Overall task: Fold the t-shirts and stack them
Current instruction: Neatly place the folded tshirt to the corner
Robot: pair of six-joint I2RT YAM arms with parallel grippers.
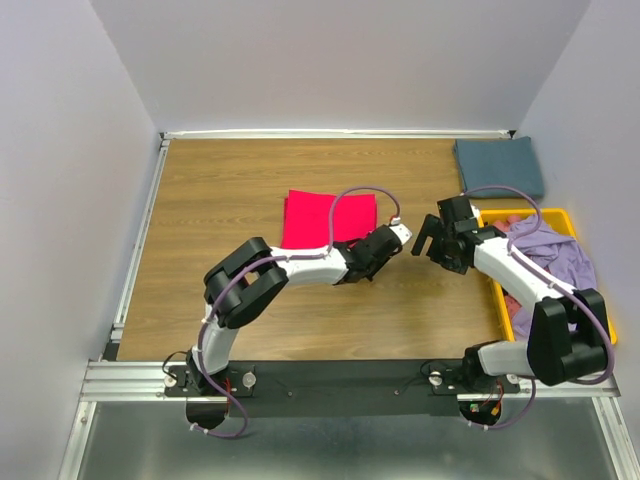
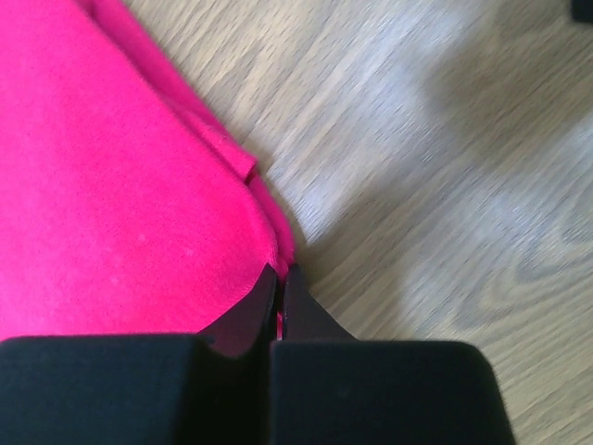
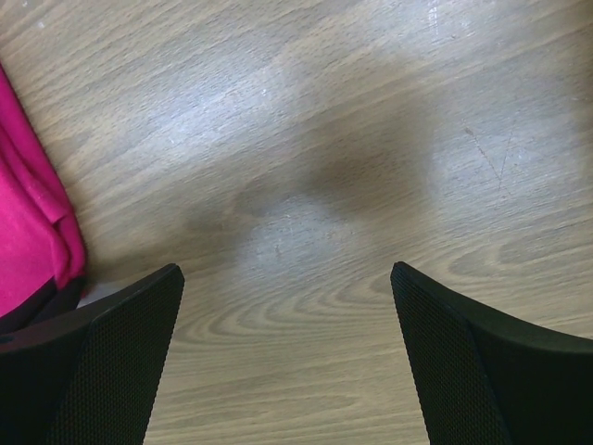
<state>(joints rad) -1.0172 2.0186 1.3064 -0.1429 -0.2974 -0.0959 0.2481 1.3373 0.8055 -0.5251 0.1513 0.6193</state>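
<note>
Two robot arms are mounted at the near edge of a wooden table (image 1: 220, 190), seen from above. A yellow plastic bin (image 1: 545, 211) sits along the table's right side.

Left of the bin, near the middle of the table, a bright crimson-pink cloth t-shirt (image 1: 325, 215) lies folded flat into a rectangle. The left gripper (image 2: 281, 278) meets this shirt at the corner nearest the bin. Its two black fingers are pressed together, with a sliver of pink cloth pinched between them.

The right gripper (image 3: 285, 269) hangs over bare wood between the pink shirt and the bin. Its jaws are spread wide and hold nothing. The shirt's edge shows at the left of its wrist view.

Inside the bin a lavender t-shirt (image 1: 548, 250) lies crumpled and reaches over the rim. A pinkish t-shirt (image 1: 508, 221) partly shows beneath it. Just beyond the bin, in the table's far right corner, a slate blue-grey t-shirt (image 1: 498, 166) lies neatly folded.
</note>
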